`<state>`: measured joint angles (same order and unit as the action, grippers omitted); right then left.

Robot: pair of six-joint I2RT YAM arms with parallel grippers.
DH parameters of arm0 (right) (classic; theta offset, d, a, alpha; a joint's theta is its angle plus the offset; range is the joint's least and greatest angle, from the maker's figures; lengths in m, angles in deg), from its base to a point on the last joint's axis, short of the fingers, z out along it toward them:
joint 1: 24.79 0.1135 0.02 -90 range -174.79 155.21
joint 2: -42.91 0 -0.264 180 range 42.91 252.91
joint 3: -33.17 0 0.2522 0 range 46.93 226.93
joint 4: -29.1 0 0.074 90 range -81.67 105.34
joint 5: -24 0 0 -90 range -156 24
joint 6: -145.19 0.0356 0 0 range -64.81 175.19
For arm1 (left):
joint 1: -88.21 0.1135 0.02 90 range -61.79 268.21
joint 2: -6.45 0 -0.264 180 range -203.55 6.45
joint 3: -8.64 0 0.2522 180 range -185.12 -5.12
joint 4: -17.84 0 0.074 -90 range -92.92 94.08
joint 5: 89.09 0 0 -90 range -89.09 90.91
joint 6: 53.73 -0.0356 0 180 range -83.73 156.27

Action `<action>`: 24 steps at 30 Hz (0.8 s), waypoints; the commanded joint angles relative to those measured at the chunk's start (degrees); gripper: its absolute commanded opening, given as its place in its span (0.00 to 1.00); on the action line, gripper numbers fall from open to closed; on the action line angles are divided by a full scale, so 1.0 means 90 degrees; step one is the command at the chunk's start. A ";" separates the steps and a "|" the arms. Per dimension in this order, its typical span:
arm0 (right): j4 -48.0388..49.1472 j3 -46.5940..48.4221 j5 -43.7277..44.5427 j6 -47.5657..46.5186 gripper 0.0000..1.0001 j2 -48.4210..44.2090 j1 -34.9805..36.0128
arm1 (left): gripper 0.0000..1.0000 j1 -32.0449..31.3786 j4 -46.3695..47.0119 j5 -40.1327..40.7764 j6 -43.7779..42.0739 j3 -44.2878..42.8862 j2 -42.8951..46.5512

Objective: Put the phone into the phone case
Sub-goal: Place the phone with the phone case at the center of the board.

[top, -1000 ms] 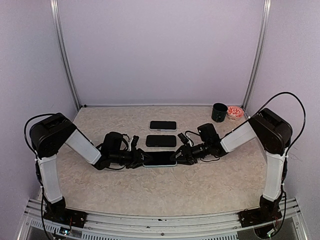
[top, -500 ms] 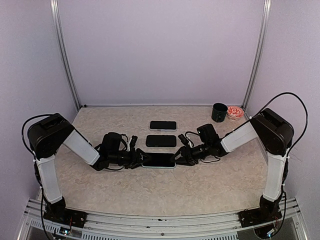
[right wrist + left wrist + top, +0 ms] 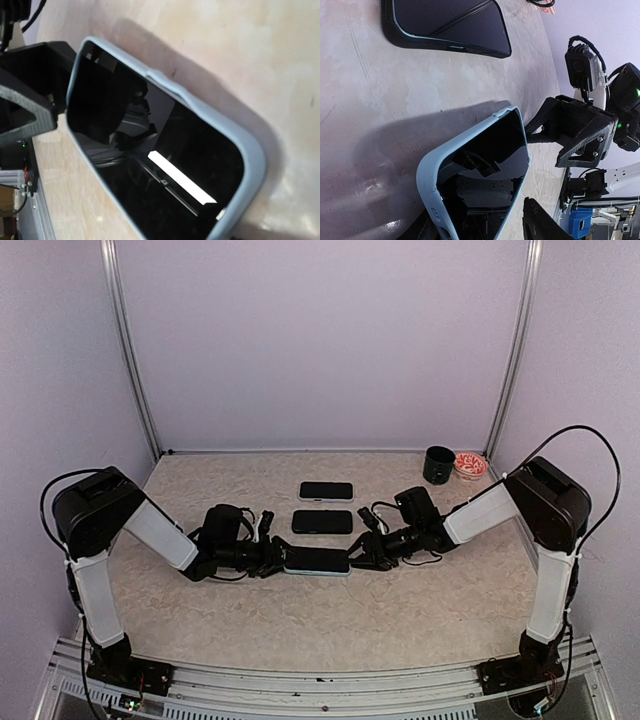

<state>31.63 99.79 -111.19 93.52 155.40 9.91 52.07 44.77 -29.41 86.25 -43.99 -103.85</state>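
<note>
Blue phone case (image 3: 427, 175) already wraps the phone (image 3: 150, 150), so release seems in hand: left claw (image 3: 278, 560) stands spread, right claw's (image 3: 355, 555) hold I cannot tell; next, back both off without dragging.

From above, the left gripper (image 3: 274, 561) and right gripper (image 3: 357, 556) are dark little knots at either end of the phone (image 3: 317, 559), too small to say whether their jaws touch it or stand clear. Left wrist view: the blue case (image 3: 427, 175) runs off the bottom edge between that gripper's fingers (image 3: 542, 222), mere slivers there. Beyond them, a dark handset (image 3: 450, 25) is clipped by the top. Right wrist view: the right gripper's fingers are out of frame, and the case corner nearest them is cut off.
</note>
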 commanded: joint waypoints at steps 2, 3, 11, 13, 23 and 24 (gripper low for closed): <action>-0.0182 -0.0112 0.0128 -0.0126 0.59 -0.0233 0.0040 | 0.53 0.0070 -0.1238 0.0745 -0.0206 0.0132 -0.0019; -0.0188 -0.0112 0.0143 -0.0136 0.59 -0.0249 0.0041 | 0.54 0.0070 -0.1369 0.0827 -0.0239 0.0130 0.0034; -0.0214 -0.0123 0.0157 -0.0145 0.64 -0.0350 0.0041 | 0.57 0.0100 -0.2114 0.1496 -0.0495 0.0054 0.0438; -0.0258 -0.0130 0.0194 -0.0177 0.66 -0.0406 0.0036 | 0.57 0.0100 -0.2323 0.1699 -0.0560 0.0018 0.0541; -0.1215 -0.0101 0.1118 -0.0758 0.93 -0.1241 0.0041 | 0.67 0.0199 -0.3295 0.2647 -0.1019 -0.0159 0.1480; -0.1331 -0.0088 0.1216 -0.0845 0.99 -0.1356 0.0031 | 0.67 0.0227 -0.3387 0.2723 -0.1088 -0.0187 0.1661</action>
<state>25.07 99.12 -106.08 89.89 148.23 9.93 53.03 23.35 -10.77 79.67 -44.98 -92.84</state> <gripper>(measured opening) 0.905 0.659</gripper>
